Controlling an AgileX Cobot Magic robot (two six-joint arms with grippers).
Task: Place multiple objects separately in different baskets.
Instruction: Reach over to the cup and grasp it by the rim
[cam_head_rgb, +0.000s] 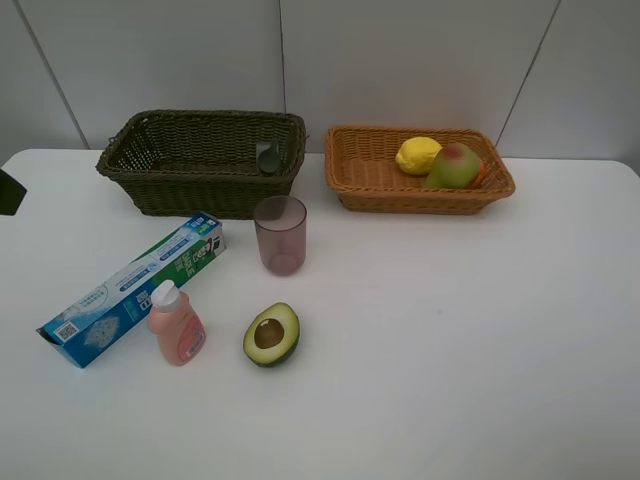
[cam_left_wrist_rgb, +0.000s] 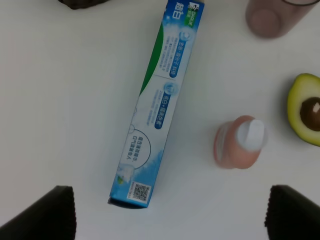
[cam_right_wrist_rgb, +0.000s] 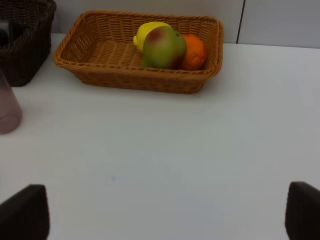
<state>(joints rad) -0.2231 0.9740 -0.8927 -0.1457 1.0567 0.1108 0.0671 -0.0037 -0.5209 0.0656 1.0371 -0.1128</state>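
Across my white counter (cam_head_rgb: 480, 340) the sorting looks half done: the dark basket (cam_head_rgb: 190, 190) and the tan basket (cam_head_rgb: 420, 200) stand side by side at the back, seemingly one for household goods and one for food. The toothpaste box (cam_head_rgb: 130, 290), cup (cam_head_rgb: 280, 235), pump bottle (cam_head_rgb: 177, 325) and halved avocado (cam_head_rgb: 271, 334) wait loose in front. The pear (cam_head_rgb: 455, 166), lemon (cam_head_rgb: 417, 155) and orange (cam_right_wrist_rgb: 194, 51) sit bunched in the tan basket. My left tool (cam_left_wrist_rgb: 175, 220) hangs spread above the box, probably next; my right tool (cam_right_wrist_rgb: 162, 215), also spread, holds nothing.

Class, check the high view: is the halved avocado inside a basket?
No, the halved avocado lies on the table beside the pink pump bottle.
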